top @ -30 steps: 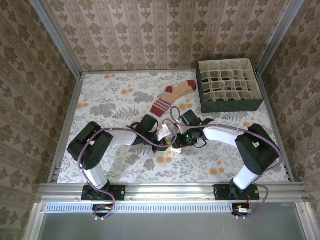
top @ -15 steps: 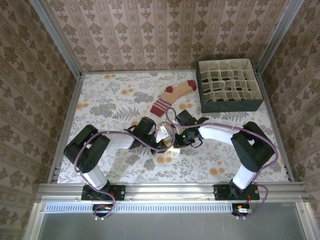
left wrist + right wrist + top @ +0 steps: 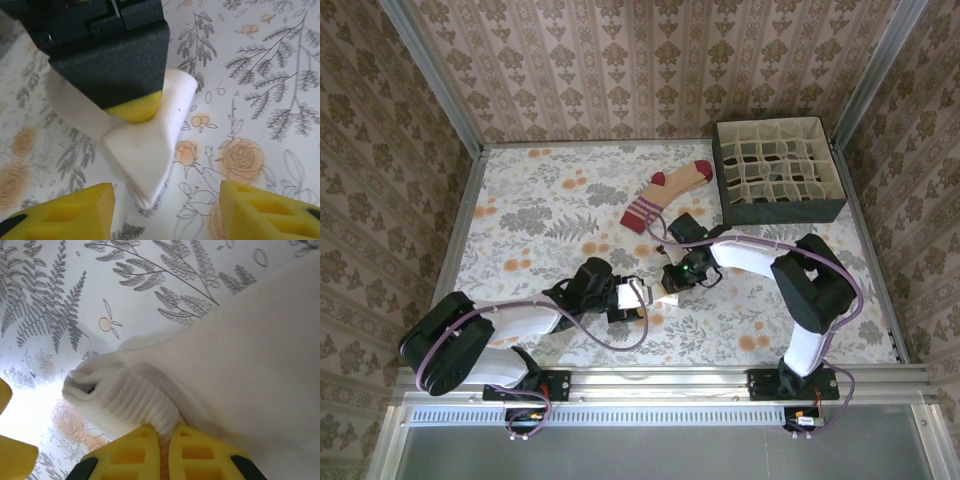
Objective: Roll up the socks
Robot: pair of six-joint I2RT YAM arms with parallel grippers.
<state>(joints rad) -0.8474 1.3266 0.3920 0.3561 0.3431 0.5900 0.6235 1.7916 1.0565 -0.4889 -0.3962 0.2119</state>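
Patterned walls [image 3: 650, 60] close in a floral-clothed table [image 3: 520, 200] with metal rails along its left, right and near edges. In the top view, a divided box [image 3: 780, 170] fills the far right corner. The tan sock [image 3: 665, 195] lies flat just left of it, not touching. Both arms reach in to meet near the table's middle, where the left gripper [image 3: 626, 298] and right gripper [image 3: 673, 282] stand close on either side of the cream-white sock [image 3: 650, 296]. The far left and the near right of the cloth lie bare, with wide room there.

From the left wrist, the left gripper [image 3: 167, 212] is spread wide, its yellow fingertips [image 3: 65, 210] at either side of the frame and touching nothing. Just beyond them the cream-white sock [image 3: 150, 150] lies folded into a thick wedge, pressed down by the yellow pad of the right gripper [image 3: 135, 107]. Open cloth [image 3: 260, 75] runs off to the right.

From the right wrist, the right gripper [image 3: 167, 452] is clenched on the ribbed cuff of the cream-white sock [image 3: 240, 365], whose body spreads to the right. Bare table [image 3: 150, 290] lies on the far side.
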